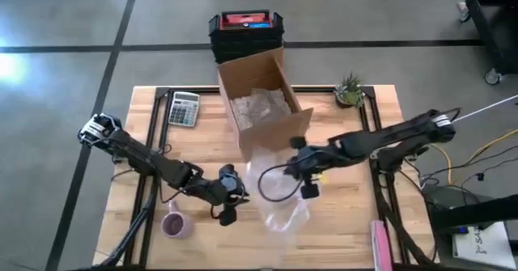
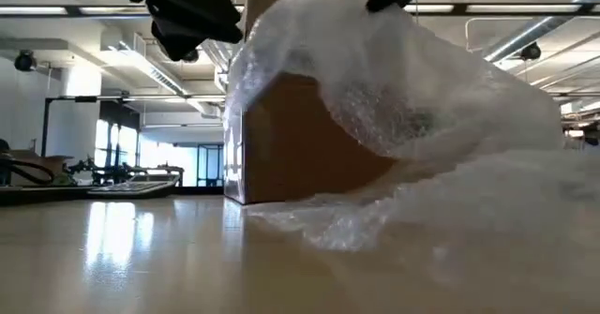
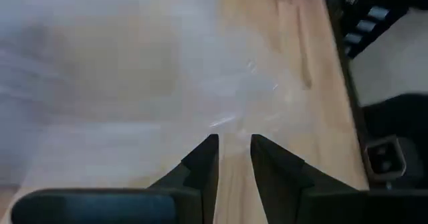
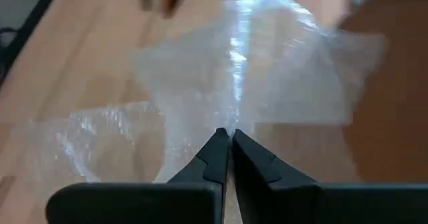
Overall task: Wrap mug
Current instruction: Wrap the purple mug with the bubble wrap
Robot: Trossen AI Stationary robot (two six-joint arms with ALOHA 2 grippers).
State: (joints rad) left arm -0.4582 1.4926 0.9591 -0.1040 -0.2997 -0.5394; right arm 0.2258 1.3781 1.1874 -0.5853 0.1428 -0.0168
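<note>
2 dark arms reach in over the light wooden table, and we see them meeting near its middle. The right gripper has its fingers clenched on the edge of a clear sheet of bubble wrap; in the right wrist view the 2 dark fingertips pinch together with the film rising from between them. In the high view this gripper sits just in front of the open brown cardboard box, holding 1 part of the sheet up while the rest trails onto the table. The low view shows the wrap draped in a raised hump in front of the box.

The left gripper is at the left edge of the sheet. In its wrist view its fingers stand a little apart, released, with nothing between them, and the film lies spread beyond the tips.

The small pink ceramic mug stands upright on the table near the front edge, to the left of and in front of the left gripper, close to it but not touching. It is apart from the bubble wrap and well apart from the right gripper.

Behind, we see 1 grey calculator, 1 small potted green plant and a black crate with a red lid beyond the box.
</note>
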